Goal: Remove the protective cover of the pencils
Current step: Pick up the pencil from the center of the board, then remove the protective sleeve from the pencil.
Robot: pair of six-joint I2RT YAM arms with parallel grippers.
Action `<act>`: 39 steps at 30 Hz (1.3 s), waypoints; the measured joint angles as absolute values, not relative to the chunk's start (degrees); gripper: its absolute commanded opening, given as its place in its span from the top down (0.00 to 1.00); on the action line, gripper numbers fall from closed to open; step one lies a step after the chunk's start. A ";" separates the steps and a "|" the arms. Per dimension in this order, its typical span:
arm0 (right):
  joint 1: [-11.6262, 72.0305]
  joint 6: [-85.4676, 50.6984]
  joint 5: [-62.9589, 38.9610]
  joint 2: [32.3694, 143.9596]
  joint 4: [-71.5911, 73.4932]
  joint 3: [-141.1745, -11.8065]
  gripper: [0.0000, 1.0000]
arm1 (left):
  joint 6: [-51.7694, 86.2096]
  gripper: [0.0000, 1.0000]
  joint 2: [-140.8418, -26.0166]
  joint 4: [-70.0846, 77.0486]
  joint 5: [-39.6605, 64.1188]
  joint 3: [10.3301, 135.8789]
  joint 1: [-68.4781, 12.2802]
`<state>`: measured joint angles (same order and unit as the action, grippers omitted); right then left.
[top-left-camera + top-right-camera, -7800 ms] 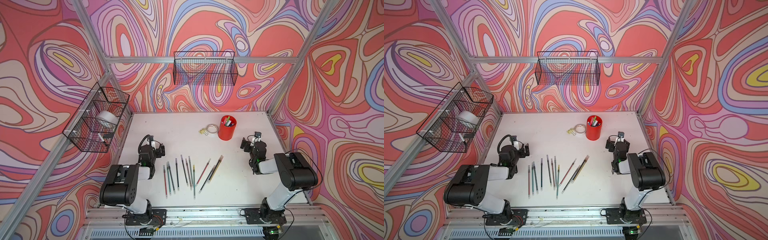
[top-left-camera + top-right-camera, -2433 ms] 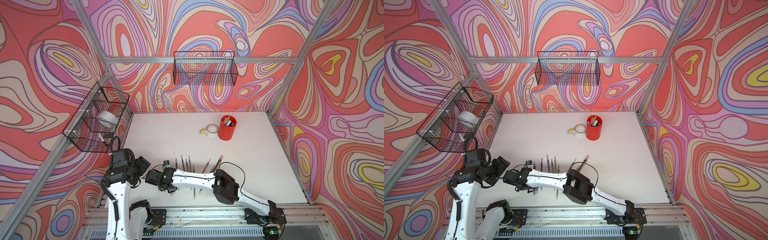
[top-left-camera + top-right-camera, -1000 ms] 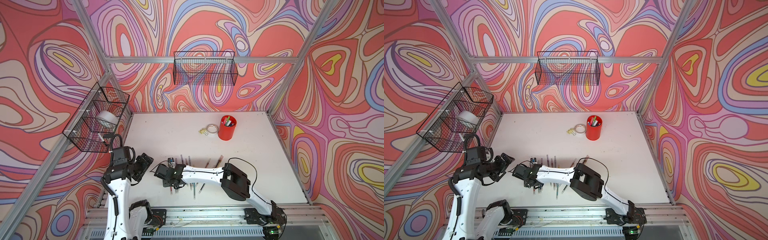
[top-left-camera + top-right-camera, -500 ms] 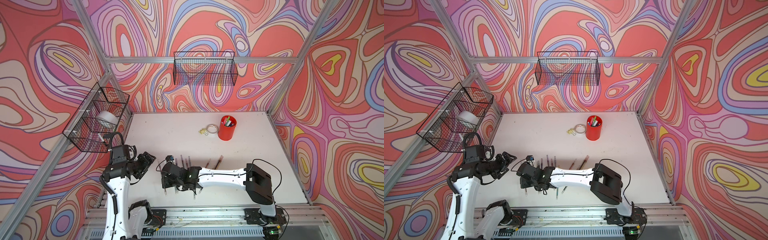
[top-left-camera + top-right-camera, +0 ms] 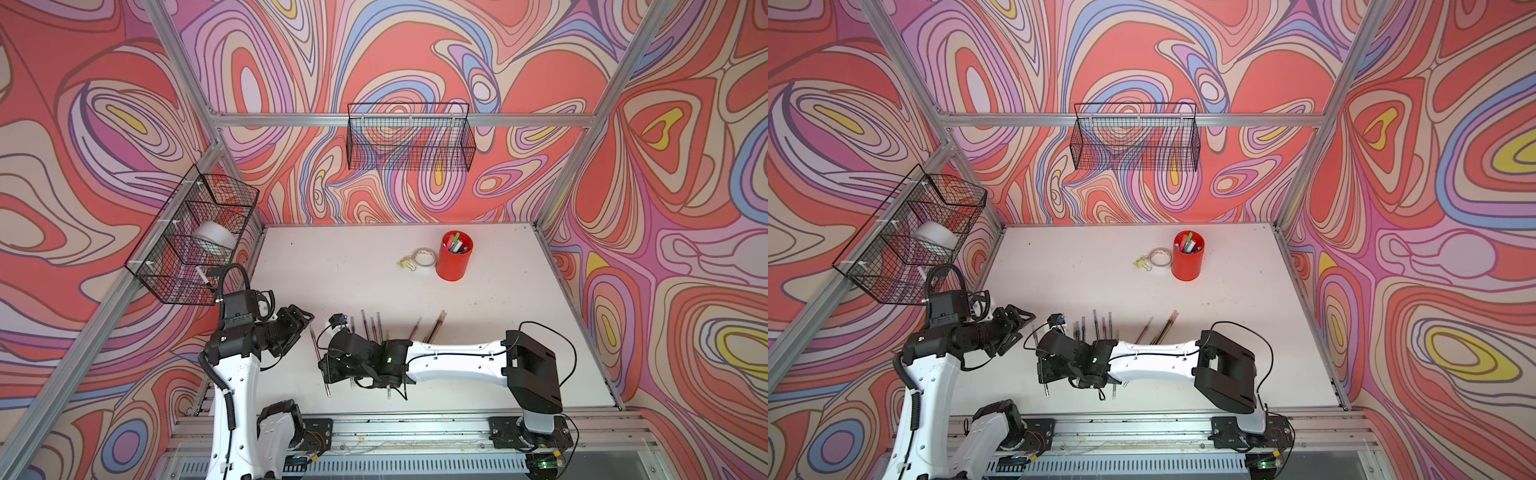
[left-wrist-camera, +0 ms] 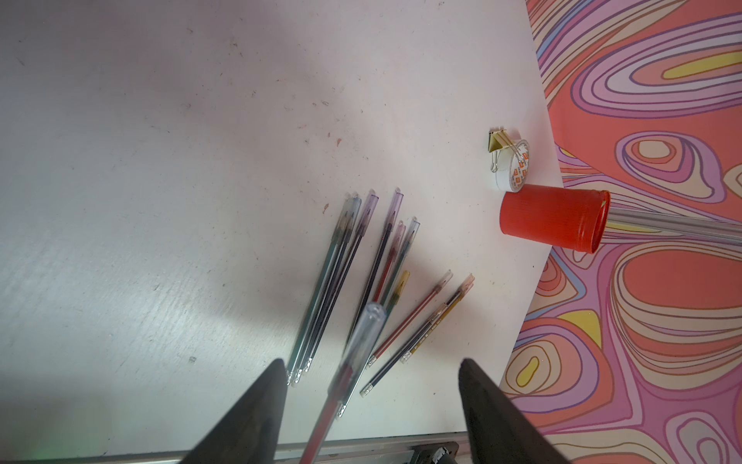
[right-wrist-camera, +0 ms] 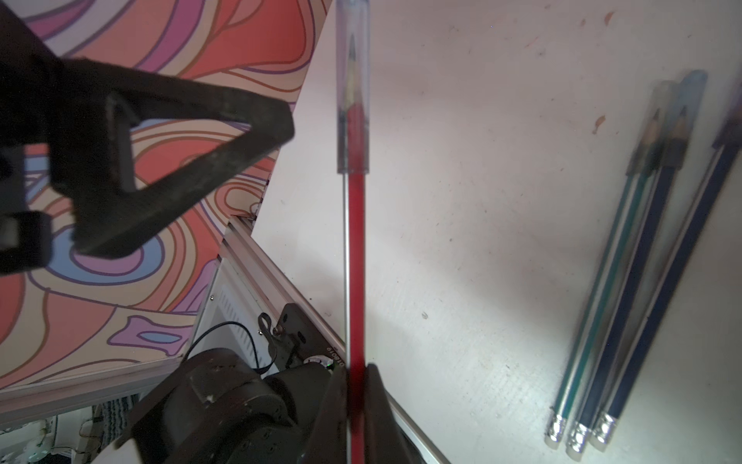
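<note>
**A:** What could go wrong from here?

**B:** The right gripper (image 7: 355, 375) is clamped on the red pencil (image 7: 355, 261) low on its shaft, far from the clear cap (image 7: 352, 92). That makes a long, thin lever. The left gripper (image 6: 369, 361) has its fingers spread, with the capped end lined up between them and touching neither. If it bites off-centre, I'd expect the pencil to swing aside or twist in the right grip.

**A:** And the pull itself?

**B:** If it pinches where cap overlaps wood, the whole pencil may drag out instead of the cap. A freed cap could also slip and roll off.

**A:** Counts?

**B:** One pencil is held. About eleven pencils (image 6: 329, 281) lie on the table (image 6: 160, 201) beyond the left gripper, apparently all capped, but they overlap, so I'm unsure. Farther out are one red cup (image 6: 550, 223), one tape roll (image 6: 516, 168) and one binder clip (image 6: 498, 142). Two wire baskets (image 5: 409, 166) hang on the walls.
</note>
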<state>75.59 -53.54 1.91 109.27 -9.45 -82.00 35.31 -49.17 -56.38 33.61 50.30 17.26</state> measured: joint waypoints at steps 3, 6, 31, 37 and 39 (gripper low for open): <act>75.81 -53.19 1.93 108.44 -8.40 -81.34 0.99 | 34.94 0.37 -49.30 -56.38 33.89 50.54 17.26; 76.03 -52.82 1.91 108.40 -7.88 -81.32 0.99 | 34.48 0.39 -49.65 -56.42 34.11 51.16 17.26; 76.20 -51.35 1.83 107.72 -7.18 -81.30 0.99 | 32.32 0.58 -52.73 -58.52 27.35 53.08 9.02; 76.20 -51.29 1.65 107.68 -7.09 -81.30 0.99 | 32.10 0.67 -53.25 -58.52 26.68 53.47 9.02; 76.20 -51.29 1.63 107.68 -7.05 -81.30 0.98 | 32.12 0.69 -53.36 -58.52 26.59 53.49 9.02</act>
<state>76.20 -51.29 1.63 107.68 -7.05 -81.30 32.12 -53.36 -58.52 26.59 53.49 9.02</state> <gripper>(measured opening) 0.086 0.337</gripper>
